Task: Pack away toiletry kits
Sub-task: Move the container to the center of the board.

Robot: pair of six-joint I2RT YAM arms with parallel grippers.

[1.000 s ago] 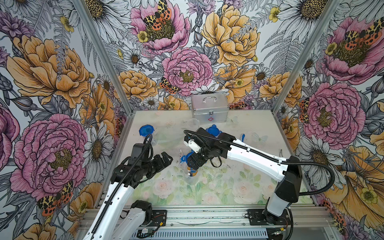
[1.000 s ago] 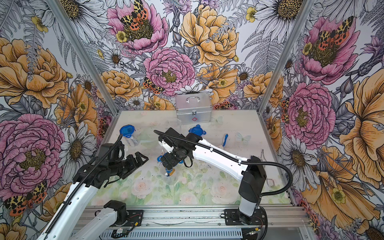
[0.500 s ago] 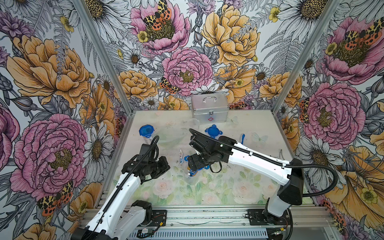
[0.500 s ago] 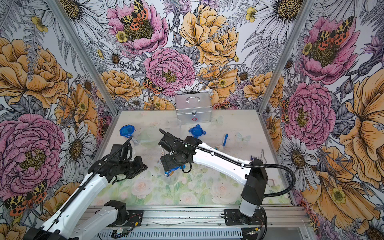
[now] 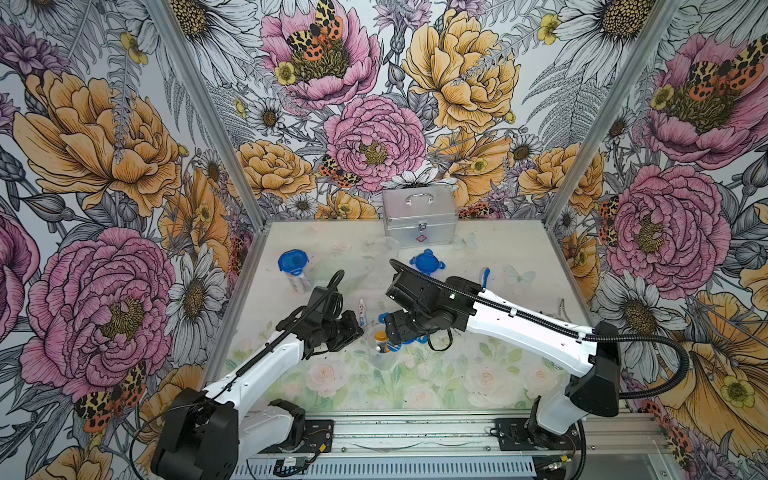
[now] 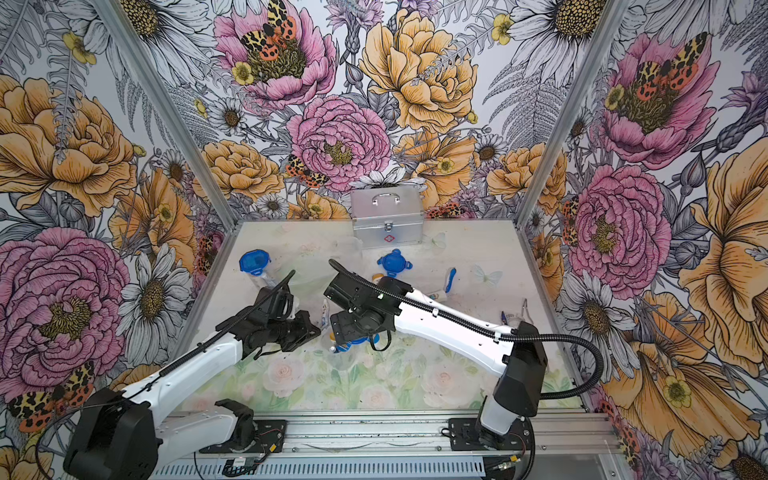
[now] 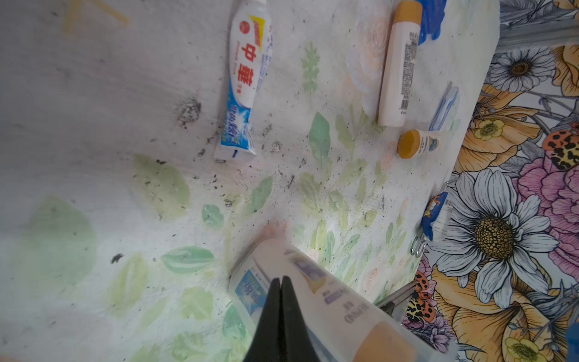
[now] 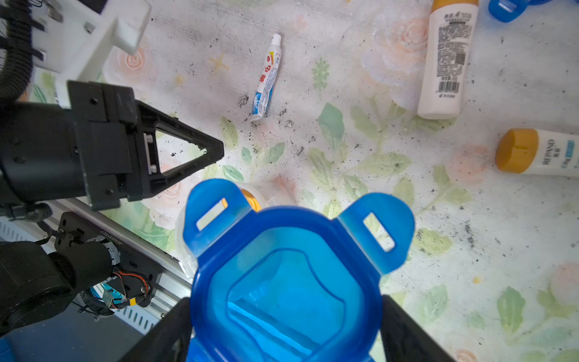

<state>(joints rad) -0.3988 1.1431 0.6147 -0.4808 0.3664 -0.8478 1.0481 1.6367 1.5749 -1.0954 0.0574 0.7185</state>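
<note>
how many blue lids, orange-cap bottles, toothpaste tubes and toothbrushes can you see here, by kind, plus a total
blue lid: 3
orange-cap bottle: 3
toothpaste tube: 1
toothbrush: 1
total: 8
not counted: whatever is inside the lidded cup, too unclear to tell

Bright, even light is filling the scene, throwing only faint shadows on the table [image 5: 457, 386]. Both top views are looking sharp. The near cup [image 7: 338, 313] is blurring in the left wrist view; the lid [image 8: 282, 282] is glowing
</note>
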